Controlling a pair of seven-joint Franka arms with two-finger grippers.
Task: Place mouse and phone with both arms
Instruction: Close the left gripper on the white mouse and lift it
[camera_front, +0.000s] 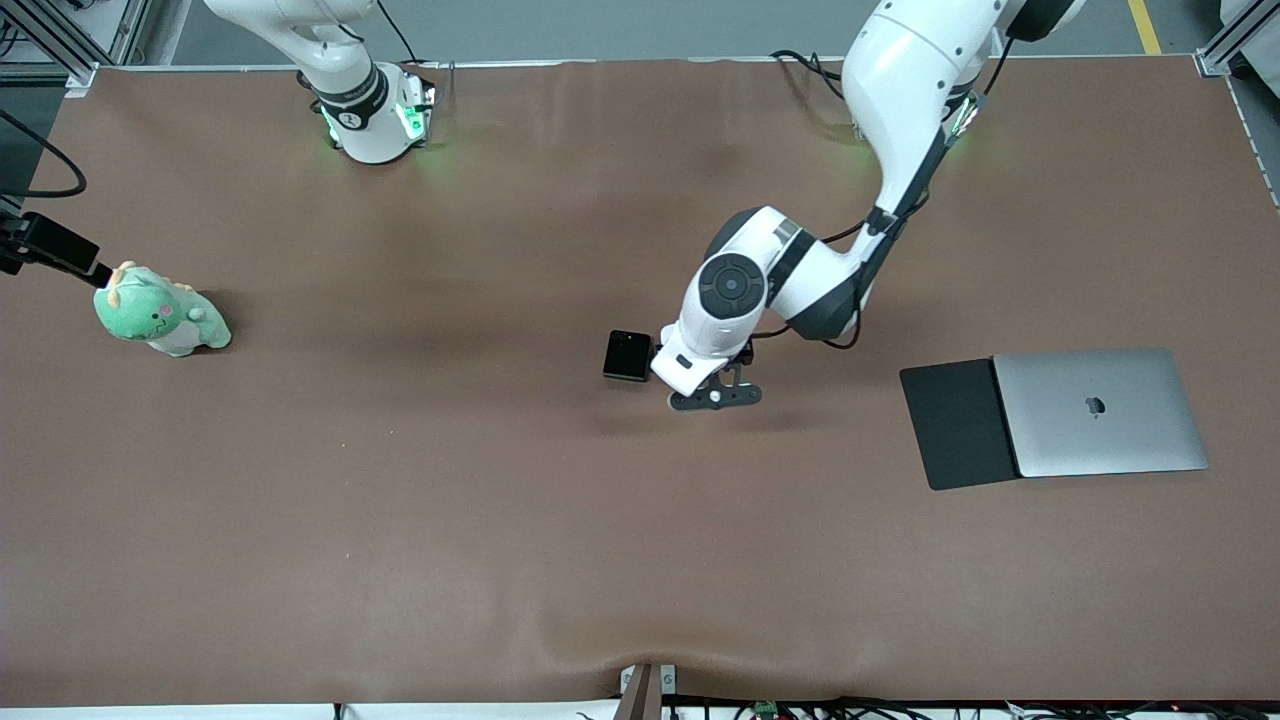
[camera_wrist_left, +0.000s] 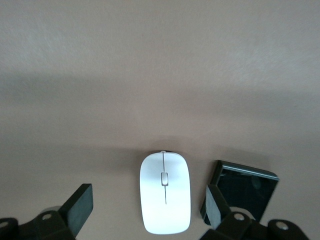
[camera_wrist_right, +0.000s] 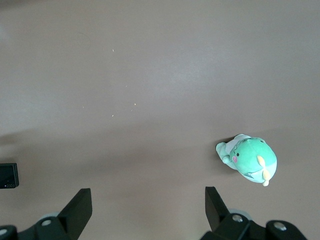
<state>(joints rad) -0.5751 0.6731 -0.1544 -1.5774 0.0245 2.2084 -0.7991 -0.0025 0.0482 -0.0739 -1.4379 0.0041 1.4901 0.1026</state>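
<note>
The white mouse (camera_wrist_left: 165, 200) lies on the brown table between the open fingers of my left gripper (camera_wrist_left: 148, 207), which is low over it. The mouse is hidden under the left hand in the front view. The black phone (camera_wrist_left: 247, 192) lies flat right beside the mouse, outside one finger (camera_wrist_left: 216, 205). In the front view the phone (camera_front: 628, 355) lies at the table's middle, next to my left gripper (camera_front: 685, 375). My right gripper (camera_wrist_right: 148, 207) is open and empty, high above the table, and shows at the left edge of the front view. The phone's edge also shows in the right wrist view (camera_wrist_right: 8, 175).
A closed silver laptop (camera_front: 1100, 412) lies on a flat black mouse pad (camera_front: 955, 425) toward the left arm's end. A green plush toy (camera_front: 160, 312) sits toward the right arm's end, also in the right wrist view (camera_wrist_right: 248, 159). My right gripper's black finger (camera_front: 50, 245) pokes in beside it.
</note>
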